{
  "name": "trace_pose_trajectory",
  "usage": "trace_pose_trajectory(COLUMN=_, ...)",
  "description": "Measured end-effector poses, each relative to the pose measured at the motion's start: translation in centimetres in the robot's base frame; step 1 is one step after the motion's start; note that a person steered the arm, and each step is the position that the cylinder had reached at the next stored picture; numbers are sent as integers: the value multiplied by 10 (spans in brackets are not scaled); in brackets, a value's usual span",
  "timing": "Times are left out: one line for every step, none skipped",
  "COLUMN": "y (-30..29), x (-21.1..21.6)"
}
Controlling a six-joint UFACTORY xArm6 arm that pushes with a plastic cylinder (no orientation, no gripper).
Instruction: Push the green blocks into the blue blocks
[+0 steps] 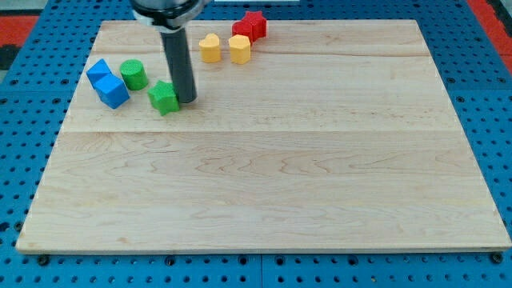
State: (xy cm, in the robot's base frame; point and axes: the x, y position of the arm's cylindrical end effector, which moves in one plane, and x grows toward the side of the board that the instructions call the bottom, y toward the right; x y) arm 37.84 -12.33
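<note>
The wooden board lies bare across the view's bottom. Up at its top left, two blue blocks sit touching; a green cylinder stands just beside them. My tip, a bare rod gripping nothing, touches the right side of the green star-like block, so the blue pair lies leftward with an open lane.

One raised camera looks down obliquely over the whole wooden board
</note>
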Motion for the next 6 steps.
trace_pose_trajectory(y=-23, x=0)
trace_pose_trajectory(y=-29, x=0)
trace_pose_trajectory(y=-31, x=-1)
trace_pose_trajectory(y=-33, x=-11)
trace_pose_trajectory(y=-5, x=-61)
trace_pose_trajectory(y=-40, x=-75)
